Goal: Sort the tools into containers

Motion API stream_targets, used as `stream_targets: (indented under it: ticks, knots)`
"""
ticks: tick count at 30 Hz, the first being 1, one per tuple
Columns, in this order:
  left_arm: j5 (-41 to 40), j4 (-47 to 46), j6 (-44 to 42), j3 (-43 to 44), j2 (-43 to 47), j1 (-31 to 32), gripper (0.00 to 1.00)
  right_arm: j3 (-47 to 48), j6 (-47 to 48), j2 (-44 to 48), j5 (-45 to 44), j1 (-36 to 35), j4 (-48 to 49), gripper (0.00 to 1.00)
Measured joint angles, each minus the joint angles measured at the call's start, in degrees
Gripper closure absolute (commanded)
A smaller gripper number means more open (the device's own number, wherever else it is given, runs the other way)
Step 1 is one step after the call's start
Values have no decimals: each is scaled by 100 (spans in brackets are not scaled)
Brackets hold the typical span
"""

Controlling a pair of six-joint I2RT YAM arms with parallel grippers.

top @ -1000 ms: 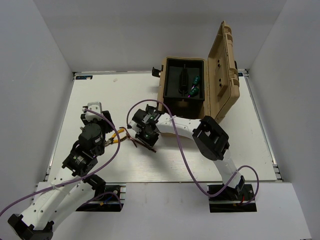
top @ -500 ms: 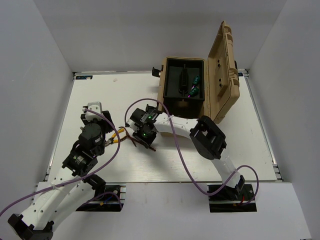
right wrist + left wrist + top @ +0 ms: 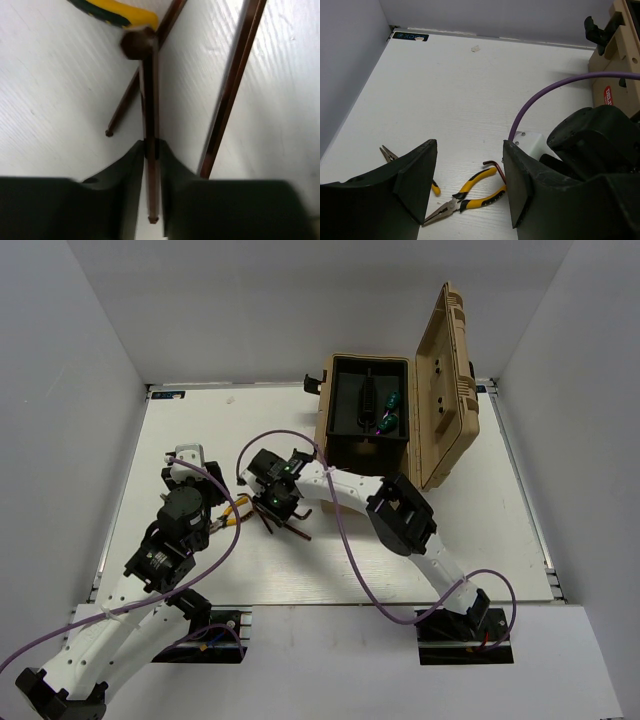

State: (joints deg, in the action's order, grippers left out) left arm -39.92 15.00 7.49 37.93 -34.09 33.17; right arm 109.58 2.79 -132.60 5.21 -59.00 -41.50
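White counter (image 3: 480, 540), tan case (image 3: 332, 425) at far side. Right arm (image 3: 350, 488) stretched low, left of the case, right fingers (image 3: 136, 157) narrow, pinching a dark-red hex key (image 3: 150, 100). Left fingers (image 3: 417, 175) wide apart above yellow pliers (image 3: 470, 195).

White table (image 3: 455, 535), pliers (image 3: 472, 191), hex keys (image 3: 233, 85), tan case (image 3: 326, 430)

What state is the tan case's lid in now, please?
Open: the lid stands raised beside the case, exposing its black interior.

Three dark-red hex keys (image 3: 150, 100), two yellow-handled pliers (image 3: 470, 195), two green-handled screwdrivers (image 3: 392, 400) — and one tan case (image 3: 448, 390).
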Motion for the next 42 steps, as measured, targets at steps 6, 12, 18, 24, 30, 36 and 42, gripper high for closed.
stream_targets:
  ticks: [6, 12, 18, 24, 30, 36, 42]
  knots:
    - [0, 0, 0, 0, 0, 0, 35, 111, -87, -85, 118, 11, -15, 100]
    - [0, 0, 0, 0, 0, 0, 36, -116, -94, 70, 120, 15, 79, 100]
    - [15, 0, 13, 0, -24, 0, 43, -181, -98, 481, 238, 20, -264, 100]
    - [57, 4, 55, 0, -125, 0, 54, -17, -166, 1351, 706, 83, -509, 100]
    - [308, -140, 24, -107, 140, 0, 62, 629, -372, 1838, 1038, 258, -748, 100]
    - [1104, -415, -125, -195, 20, 0, 55, 1237, -402, 1930, 549, 684, -846, 100]
    - [1864, -240, -57, -28, -1331, 0, 38, 1268, -487, 2050, -671, 1517, -728, 100]
